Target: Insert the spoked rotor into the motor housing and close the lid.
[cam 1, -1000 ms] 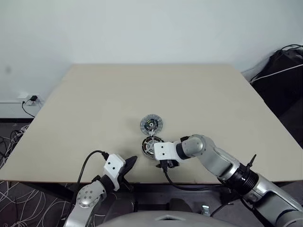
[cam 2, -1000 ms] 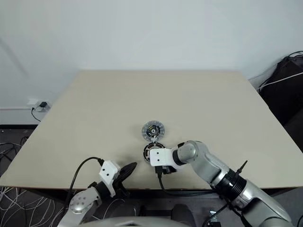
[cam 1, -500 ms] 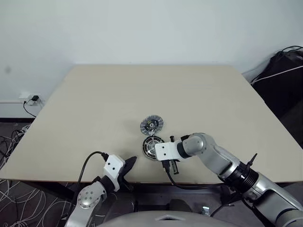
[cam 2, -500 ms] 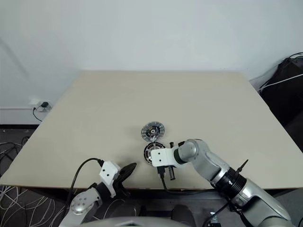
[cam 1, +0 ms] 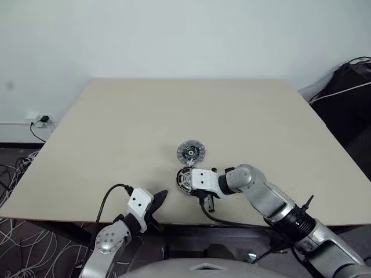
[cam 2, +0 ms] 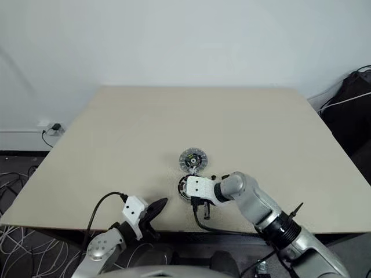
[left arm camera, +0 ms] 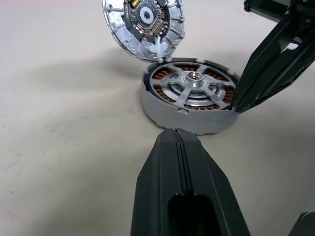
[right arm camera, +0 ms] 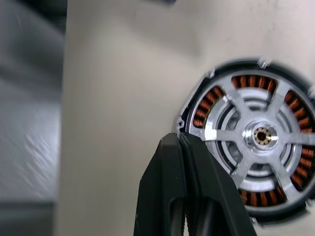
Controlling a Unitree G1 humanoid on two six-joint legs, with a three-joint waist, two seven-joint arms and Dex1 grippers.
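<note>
Resting at the motor housing (left arm camera: 189,101) rim, right gripper (right arm camera: 179,142) fingers pressed together, seemingly touching, left gripper (left arm camera: 176,135) likewise closed.

Even, diffuse bright light; soft shadows on table (cam 1: 116,133). Right wrist view blurred at edges (floor side smeared); glare on silver spokes.

The left gripper (left arm camera: 177,135) hangs low at the near edge of the table (cam 1: 116,133), its two black fingers pressed flat together and aimed toward the table's middle. The right arm reaches across that near edge from the right, its wrist bent downward. The right gripper (right arm camera: 180,138) has its fingers closed together, tips close above the tabletop.
</note>
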